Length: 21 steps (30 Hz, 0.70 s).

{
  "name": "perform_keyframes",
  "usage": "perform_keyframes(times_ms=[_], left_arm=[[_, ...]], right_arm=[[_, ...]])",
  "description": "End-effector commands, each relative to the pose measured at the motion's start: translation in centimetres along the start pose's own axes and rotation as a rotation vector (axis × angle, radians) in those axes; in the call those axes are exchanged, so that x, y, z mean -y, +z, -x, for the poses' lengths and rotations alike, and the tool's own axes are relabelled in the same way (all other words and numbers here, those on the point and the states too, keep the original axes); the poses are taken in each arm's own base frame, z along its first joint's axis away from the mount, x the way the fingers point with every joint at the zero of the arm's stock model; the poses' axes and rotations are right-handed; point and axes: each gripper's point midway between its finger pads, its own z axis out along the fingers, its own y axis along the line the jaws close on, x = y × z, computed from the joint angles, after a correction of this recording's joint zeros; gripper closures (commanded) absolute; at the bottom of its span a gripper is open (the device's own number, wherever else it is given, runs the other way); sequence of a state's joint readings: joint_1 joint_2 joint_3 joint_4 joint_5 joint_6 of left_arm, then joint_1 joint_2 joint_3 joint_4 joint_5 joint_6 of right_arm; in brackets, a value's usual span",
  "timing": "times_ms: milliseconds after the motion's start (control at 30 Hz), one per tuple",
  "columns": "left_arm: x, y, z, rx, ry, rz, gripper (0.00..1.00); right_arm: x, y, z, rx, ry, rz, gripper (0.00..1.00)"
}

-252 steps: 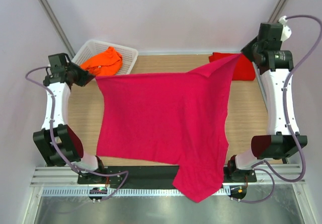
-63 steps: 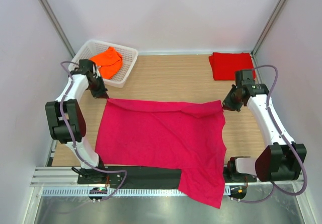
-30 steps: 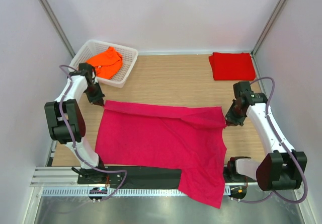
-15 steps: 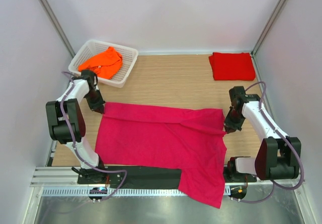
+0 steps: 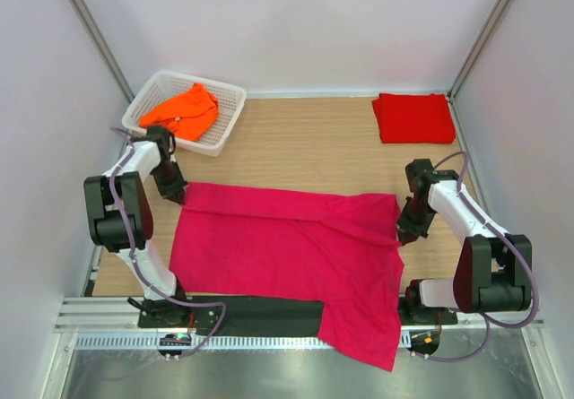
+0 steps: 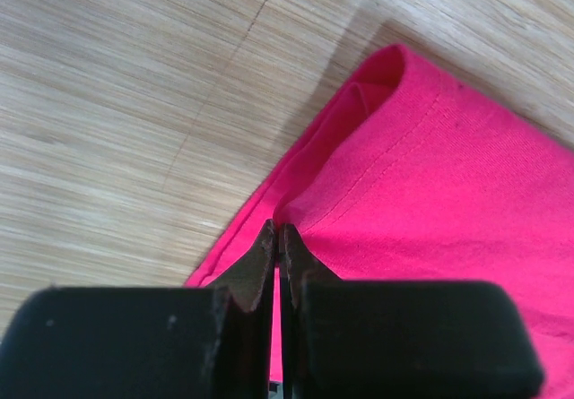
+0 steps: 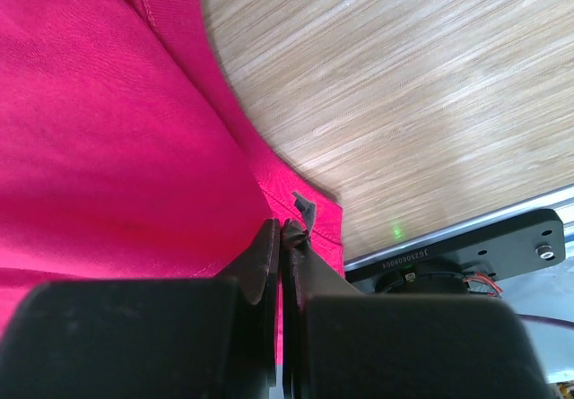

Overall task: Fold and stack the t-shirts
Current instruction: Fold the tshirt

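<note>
On the table (image 5: 305, 139), magenta t-shirt (image 5: 287, 238), edges pinched in left tool (image 6: 275, 234), right tool (image 7: 281, 231)

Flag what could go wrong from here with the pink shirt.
1. The left end effector and right end effector each pinch only a thin edge of the pink shirt; a tug may pull it free.
2. One corner hangs over the table's near edge beside the right arm base; it could snag there and skew the fold.
3. A diagonal crease near the right end effector may get folded in.
</note>
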State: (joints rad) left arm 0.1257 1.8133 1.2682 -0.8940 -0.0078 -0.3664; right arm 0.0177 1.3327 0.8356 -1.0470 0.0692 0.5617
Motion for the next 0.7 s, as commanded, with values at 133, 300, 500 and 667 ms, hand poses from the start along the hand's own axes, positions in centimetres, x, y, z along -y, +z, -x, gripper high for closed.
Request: perform_keyframes(times_ms=[133,300,500,667], left_arm=[[-0.8,0.3,1.1,0.037,-0.009,0.046,1.00],[-0.9,0.7,1.3,0.032,-0.010,0.061,1.00],[-1.1,0.8,1.1,0.026,-0.025,0.070,0.79],[-0.5,-2.2,1.2,0.071,-0.039,0.026,0.64]], right_arm=[[0.0,-0.1,-0.3,-0.019,-0.005,0.008,0.99],[-0.1,-0.2,-0.7,-0.035,-0.011,0.018,0.99],[-1.0,-0.5,-1.9,-0.082,-0.018,0.088,0.80],[-2.9,-3.4,2.1,0.045,-0.029,0.143,0.31]])
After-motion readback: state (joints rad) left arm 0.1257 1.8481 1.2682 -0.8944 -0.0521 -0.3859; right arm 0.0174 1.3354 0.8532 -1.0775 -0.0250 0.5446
